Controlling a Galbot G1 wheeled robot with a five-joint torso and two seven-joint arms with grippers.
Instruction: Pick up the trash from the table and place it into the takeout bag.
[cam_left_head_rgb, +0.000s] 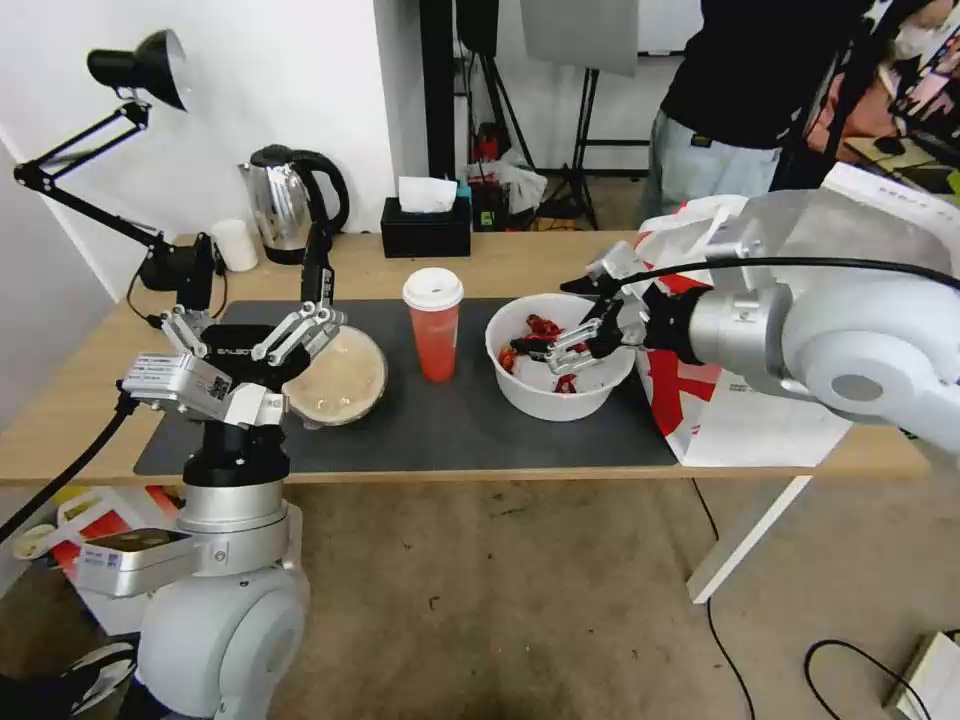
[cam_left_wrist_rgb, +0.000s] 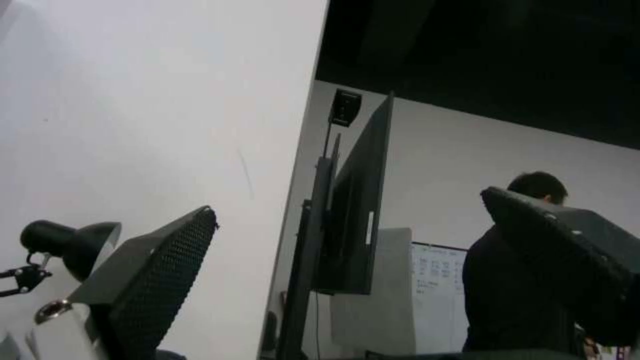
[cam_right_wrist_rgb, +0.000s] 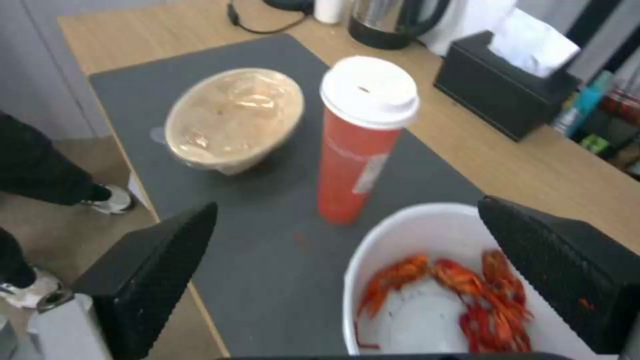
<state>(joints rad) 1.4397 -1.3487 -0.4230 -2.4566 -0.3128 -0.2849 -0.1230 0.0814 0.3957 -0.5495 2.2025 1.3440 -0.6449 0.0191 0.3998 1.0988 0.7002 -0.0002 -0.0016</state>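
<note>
We see the right gripper (cam_left_head_rgb: 575, 318) poised over the white bowl (cam_left_head_rgb: 556, 392) of crayfish shells (cam_left_head_rgb: 540, 327), its fingers (cam_right_wrist_rgb: 150, 277) spread wide with nothing between them; in the right wrist view one finger hangs outside the bowl's near rim and the other over the shells. The bowl rests on the dark mat (cam_left_head_rgb: 440, 430) of the counter (cam_left_head_rgb: 80, 370), just beside the takeout bag (cam_left_head_rgb: 740, 410), which lies on the robot's right behind the forearm. The red cup (cam_left_head_rgb: 433, 324) stands upright near the bowl on the mat, and the beige lidded bowl (cam_left_head_rgb: 340, 378) sits farther to the left. The left gripper (cam_left_head_rgb: 255, 335) is held raised just in front of the beige bowl, fingers open and empty, pointing up toward the room. We judge the step in hand to be the grasp of the red cup: the fingers should straddle the cup, one on each side, and close firmly on it, and the cup should then be kept upright so that nothing spills on the short way to the bag. The bag's mouth and handles are hidden by the right arm, so we cannot tell how wide it stands open. The bowl's near side is cut off in the right wrist view.
</note>
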